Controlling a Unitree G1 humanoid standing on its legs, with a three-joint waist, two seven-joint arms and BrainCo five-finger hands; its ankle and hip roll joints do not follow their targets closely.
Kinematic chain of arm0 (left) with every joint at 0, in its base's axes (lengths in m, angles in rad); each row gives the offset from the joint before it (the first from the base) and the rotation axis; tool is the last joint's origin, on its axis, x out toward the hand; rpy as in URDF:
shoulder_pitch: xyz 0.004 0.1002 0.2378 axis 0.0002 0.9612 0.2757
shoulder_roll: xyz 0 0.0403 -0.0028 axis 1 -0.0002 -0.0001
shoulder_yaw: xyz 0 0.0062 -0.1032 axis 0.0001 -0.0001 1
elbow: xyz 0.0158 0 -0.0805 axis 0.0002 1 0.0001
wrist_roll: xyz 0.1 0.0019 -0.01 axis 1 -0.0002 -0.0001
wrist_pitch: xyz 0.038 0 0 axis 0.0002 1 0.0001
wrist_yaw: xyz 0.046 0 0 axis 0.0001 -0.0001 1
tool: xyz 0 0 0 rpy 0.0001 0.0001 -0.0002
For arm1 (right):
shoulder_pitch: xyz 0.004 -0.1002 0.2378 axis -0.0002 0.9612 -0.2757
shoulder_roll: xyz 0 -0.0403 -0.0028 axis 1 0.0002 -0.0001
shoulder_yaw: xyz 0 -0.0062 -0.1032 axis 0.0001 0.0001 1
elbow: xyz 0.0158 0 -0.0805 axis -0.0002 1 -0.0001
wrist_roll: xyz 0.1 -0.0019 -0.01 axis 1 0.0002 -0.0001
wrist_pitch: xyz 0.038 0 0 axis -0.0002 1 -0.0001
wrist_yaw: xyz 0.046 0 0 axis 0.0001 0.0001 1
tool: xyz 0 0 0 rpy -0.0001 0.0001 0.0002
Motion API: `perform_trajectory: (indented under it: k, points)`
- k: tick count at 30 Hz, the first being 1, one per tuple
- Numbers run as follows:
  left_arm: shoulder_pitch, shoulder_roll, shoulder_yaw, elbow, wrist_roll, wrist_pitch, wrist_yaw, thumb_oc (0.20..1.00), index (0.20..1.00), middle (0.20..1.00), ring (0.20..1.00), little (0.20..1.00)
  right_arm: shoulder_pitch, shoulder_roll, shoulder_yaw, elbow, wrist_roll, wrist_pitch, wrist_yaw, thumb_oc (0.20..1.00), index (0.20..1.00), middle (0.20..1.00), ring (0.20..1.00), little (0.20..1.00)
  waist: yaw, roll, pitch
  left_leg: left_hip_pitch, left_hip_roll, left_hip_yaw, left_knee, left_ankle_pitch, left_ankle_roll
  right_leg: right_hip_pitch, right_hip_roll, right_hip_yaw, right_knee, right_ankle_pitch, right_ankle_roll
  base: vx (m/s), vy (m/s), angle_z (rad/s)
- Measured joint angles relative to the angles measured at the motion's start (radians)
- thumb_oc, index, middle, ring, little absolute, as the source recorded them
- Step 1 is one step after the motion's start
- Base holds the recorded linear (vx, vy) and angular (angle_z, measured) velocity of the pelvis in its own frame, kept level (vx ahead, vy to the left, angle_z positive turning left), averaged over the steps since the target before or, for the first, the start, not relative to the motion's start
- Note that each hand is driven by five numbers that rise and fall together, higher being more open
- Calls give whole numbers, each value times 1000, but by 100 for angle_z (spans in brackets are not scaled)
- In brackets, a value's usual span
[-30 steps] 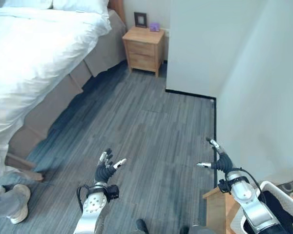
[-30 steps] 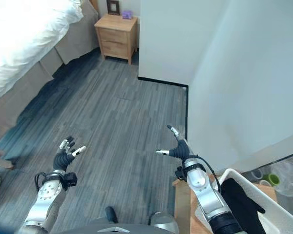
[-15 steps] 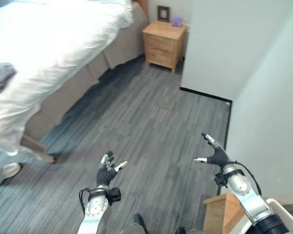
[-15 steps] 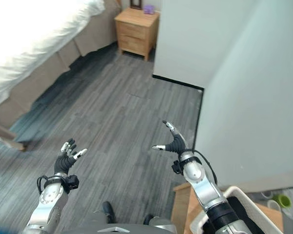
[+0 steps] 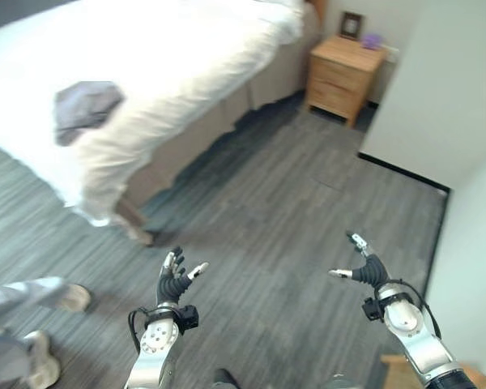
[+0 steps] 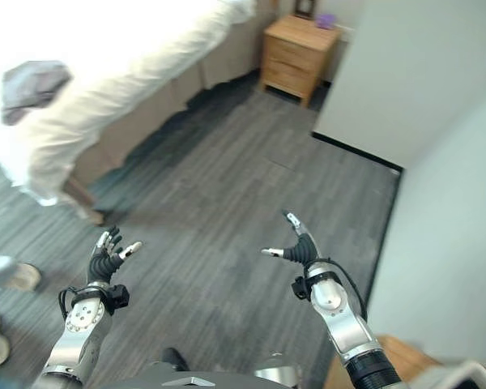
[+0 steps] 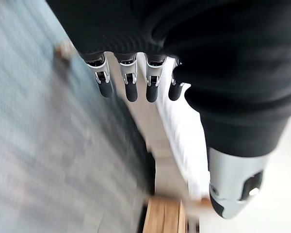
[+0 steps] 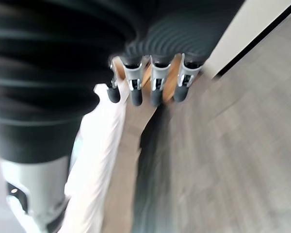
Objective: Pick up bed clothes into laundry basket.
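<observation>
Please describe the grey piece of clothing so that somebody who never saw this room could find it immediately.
Start at the large bed with the white cover, which stands to the robot's left. On top of it, near the corner closest to the robot, lies a crumpled grey cloth garment. It is the only dark, wrinkled thing on the otherwise plain white cover.

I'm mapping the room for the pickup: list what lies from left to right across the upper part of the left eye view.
grey garment lying on the bed → white bedding → wooden nightstand → white wall
</observation>
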Motion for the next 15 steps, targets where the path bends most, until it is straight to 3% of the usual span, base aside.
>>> perform_trajectory:
  k: [1, 2, 3, 4, 6, 7, 8, 9, 11, 12, 13, 14, 15]
  points:
    - [-1, 41, 1, -2, 2, 2, -2, 1000, 1000, 1000, 1000, 1000, -5, 15, -2, -1, -7, 1, -2, 1000, 1000, 1000, 1000, 1000, 15, -42, -16, -4, -48, -10, -6, -8, 9, -33, -25, 2, -32, 95, -7, 59, 331, 75]
    - [-4, 63, 0, -6, 4, 1, -8, 1000, 1000, 1000, 1000, 1000, 4, 23, -3, -4, -7, 1, -4, 1000, 1000, 1000, 1000, 1000, 13, -81, -26, 5, -85, -27, -13, -21, 4, -38, -57, -19, 14, 160, 6, 93, 318, 85]
    - [1, 57, 0, -8, 6, 2, -8, 1000, 1000, 1000, 1000, 1000, 5, 23, -3, 2, -8, 4, -4, 1000, 1000, 1000, 1000, 1000, 24, -85, -34, 12, -94, -29, -23, -33, -4, -29, -76, -30, 41, 145, 41, 161, 348, 76]
    - [17, 49, -1, -25, 12, 1, -10, 1000, 1000, 1000, 1000, 1000, -5, 25, -4, 2, -10, 4, -4, 1000, 1000, 1000, 1000, 1000, 34, -77, -33, 17, -105, -39, -22, -54, -10, -31, -106, -32, 118, 145, 42, 158, 349, 82]
    - [15, 38, -25, -20, 14, 14, -14, 1000, 1000, 1000, 1000, 1000, 12, 2, -15, 0, -17, 8, -4, 1000, 1000, 1000, 1000, 1000, 7, -58, -27, 42, -102, -50, -9, -73, 10, -65, -171, -21, 310, 140, 48, 108, 320, 104]
    - [45, 42, -15, -44, 15, 14, -13, 1000, 1000, 1000, 1000, 1000, 16, 1, -9, -2, -18, 9, -1, 1000, 1000, 1000, 1000, 1000, 16, -60, -26, 77, -128, -59, -35, -62, 21, -109, -234, 15, 452, 146, 47, 89, 268, 56]
    - [59, 49, -4, -45, 19, 15, -9, 1000, 1000, 1000, 1000, 1000, 17, 8, 1, -7, -18, 6, -2, 1000, 1000, 1000, 1000, 1000, 28, -66, -21, 85, -146, -74, -37, -78, 45, -132, -254, 76, 517, 176, 44, 106, 270, 49]
    - [65, 50, 10, -44, 20, 17, -8, 1000, 1000, 1000, 1000, 1000, 25, 20, 10, -7, -18, 2, -1, 1000, 1000, 1000, 1000, 1000, 18, -67, -17, 85, -149, -112, -43, -79, 51, -167, -249, 152, 575, 162, 59, 47, 100, 58]
    - [60, 49, 15, -45, 21, 16, -9, 1000, 1000, 1000, 1000, 1000, 47, 32, 16, -6, -19, 3, 1, 1000, 1000, 1000, 1000, 1000, 26, -59, -5, 80, -135, -143, -46, -72, 58, -209, -194, 222, 580, 77, 86, 107, 193, 64]
    - [79, 44, 14, -40, 22, 16, -11, 1000, 1000, 1000, 1000, 1000, 47, 38, 23, -1, -20, 3, 0, 1000, 1000, 1000, 1000, 1000, 31, -42, 8, 66, -124, -181, -41, -79, 67, -242, -116, 256, 532, 23, 91, 185, 166, 62]
    - [71, 35, 14, -39, 24, 18, -20, 1000, 1000, 1000, 1000, 1000, 42, 39, 20, 10, -31, 3, -4, 1000, 1000, 1000, 1000, 1000, 18, -23, 22, 51, -98, -219, -37, -87, 74, -275, -30, 285, 479, -31, 60, 207, 56, 103]
    - [64, 35, 0, -38, 28, 19, -21, 1000, 1000, 1000, 1000, 1000, 42, 39, 21, 22, -45, 5, -7, 1000, 1000, 1000, 1000, 1000, 15, -4, 44, 48, -79, -255, -41, -83, 78, -272, 60, 295, 365, -35, 45, 184, 13, 107]
    - [59, 40, -8, -39, 46, 20, -27, 1000, 1000, 1000, 1000, 1000, 32, 34, 21, 28, -53, 6, -7, 1000, 1000, 1000, 1000, 1000, 24, -14, 54, 52, -89, -271, -45, -82, 80, -295, 76, 253, 299, -19, 24, 197, 1, 102]
